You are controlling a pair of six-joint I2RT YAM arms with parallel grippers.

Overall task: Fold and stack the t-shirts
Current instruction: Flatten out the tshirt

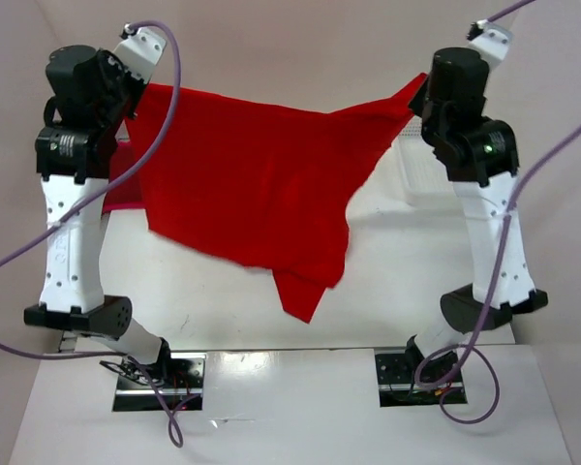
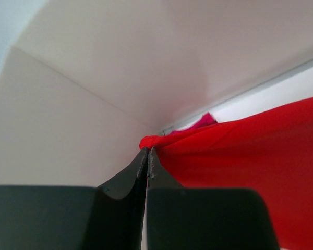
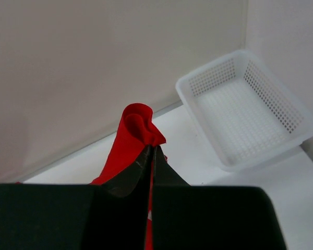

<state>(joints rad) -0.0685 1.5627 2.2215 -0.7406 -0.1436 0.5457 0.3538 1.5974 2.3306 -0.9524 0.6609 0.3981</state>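
The left gripper (image 2: 147, 156) and right gripper (image 3: 150, 153) each pinch fully closed on an edge of the bright red cloth t-shirt (image 1: 252, 184), which hangs stretched between their fingers, probably to spread it for folding.

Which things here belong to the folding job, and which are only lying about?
Job: red shirt, pinched by left gripper and right gripper; pink shirt.
Lying about: basket.
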